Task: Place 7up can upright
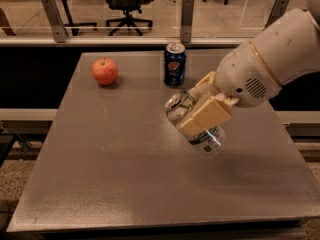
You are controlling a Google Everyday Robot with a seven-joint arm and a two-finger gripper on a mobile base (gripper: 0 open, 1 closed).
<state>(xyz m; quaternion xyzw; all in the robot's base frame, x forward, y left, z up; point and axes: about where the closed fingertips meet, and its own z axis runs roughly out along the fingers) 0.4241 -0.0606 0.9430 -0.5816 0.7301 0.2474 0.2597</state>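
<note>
The 7up can (207, 139) is gripped across its middle by the gripper (196, 111), whose tan fingers (209, 115) are closed against its sides. The can is held tilted over the middle of the grey table (100, 159), its silver top pointing up and away to the left of the fingers. Its lower end does not touch the surface. A dark blue can (175, 64) stands upright just beyond the fingers, near the silver top but apart from it. An apple (105, 70) lies well to the left, near the far edge. Bare tabletop is seen left of and in front of the fingers, while the right edge lies nearer.
</note>
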